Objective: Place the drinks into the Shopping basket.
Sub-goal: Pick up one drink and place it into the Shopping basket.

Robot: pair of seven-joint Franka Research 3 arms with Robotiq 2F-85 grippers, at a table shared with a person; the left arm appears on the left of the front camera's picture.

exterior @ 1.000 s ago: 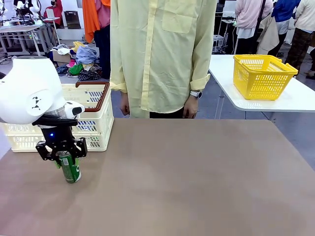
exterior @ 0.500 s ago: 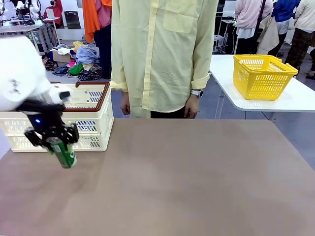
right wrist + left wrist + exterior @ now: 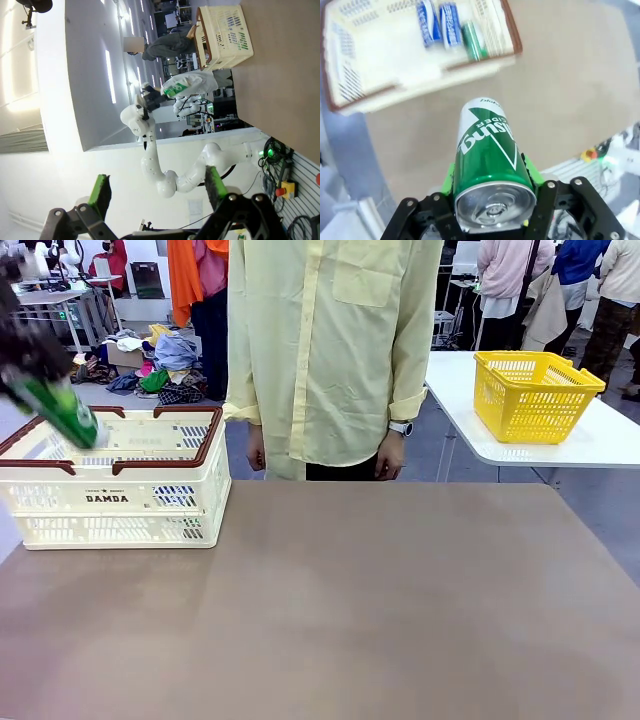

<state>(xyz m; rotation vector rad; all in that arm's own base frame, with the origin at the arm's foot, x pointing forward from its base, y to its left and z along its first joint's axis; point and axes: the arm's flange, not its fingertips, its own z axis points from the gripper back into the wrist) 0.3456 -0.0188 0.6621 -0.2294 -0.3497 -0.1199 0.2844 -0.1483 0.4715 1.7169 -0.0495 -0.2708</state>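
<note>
Here the step in hand looks like the carry: the left gripper (image 3: pixel 490 220) is clamped on a green can (image 3: pixel 487 155) and holds it in the air above the Shopping basket (image 3: pixel 120 502), which stands at the far left of the counter (image 3: pixel 380 610). In the front view that can (image 3: pixel 62 412) hangs tilted just above the basket's left rim, near its dark handle, blurred. From the left wrist camera the can lies along the fingers with its silver top toward the lens, green pads pressed on either side of it, and the basket (image 3: pixel 375 70) sits beyond the can's far end with part of the bare counter between them in the picture. Inside the basket two blue cans (image 3: pixel 439 22) and another green can (image 3: pixel 473 41) lie on their sides, side by side against one wall. The next move, as I judge it, calls for bringing the held can squarely over the open floor beside those three, lowering it below the rim, and only then letting go, since a release from this height and tilt could bounce it off the rim or onto the cans already there. To the right of the basket a person (image 3: pixel 330 350) stands at the counter's far edge, hands down. Farther right, the right gripper (image 3: pixel 157 192) has its fingers spread apart, holding nothing, well away from the basket (image 3: pixel 225 35).
</note>
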